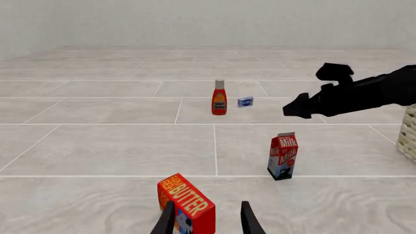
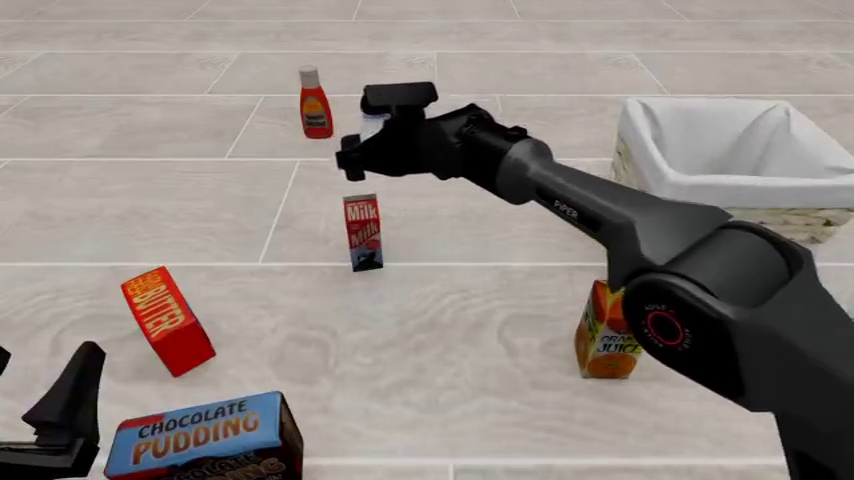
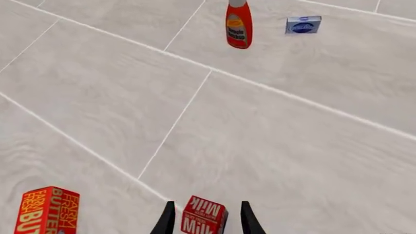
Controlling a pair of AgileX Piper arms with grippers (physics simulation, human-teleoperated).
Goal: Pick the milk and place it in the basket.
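Observation:
The milk point(image 2: 363, 232) stands upright on the tiled table, a slim carton with a red top and a blue and white base. My right gripper point(image 2: 347, 165) hangs above it, open and apart from it. In the right wrist view the milk's top point(image 3: 203, 215) shows between the two spread fingers point(image 3: 166, 220). The left wrist view shows the milk point(image 1: 283, 156) below the right gripper point(image 1: 293, 109). The basket point(image 2: 727, 185), wicker with white lining, sits at the far right, and its edge point(image 1: 409, 134) shows in the left wrist view. My left gripper point(image 2: 40, 388) is open at the near left, just in front of the butter box point(image 1: 185, 202).
A red butter box point(image 2: 167, 320) stands at the near left, with a chocolate pudding box point(image 2: 200, 435) in front of it. An orange juice carton point(image 2: 607, 332) stands under the right arm. A ketchup bottle point(image 2: 315, 103) and a small blue box point(image 1: 245, 101) stand farther back.

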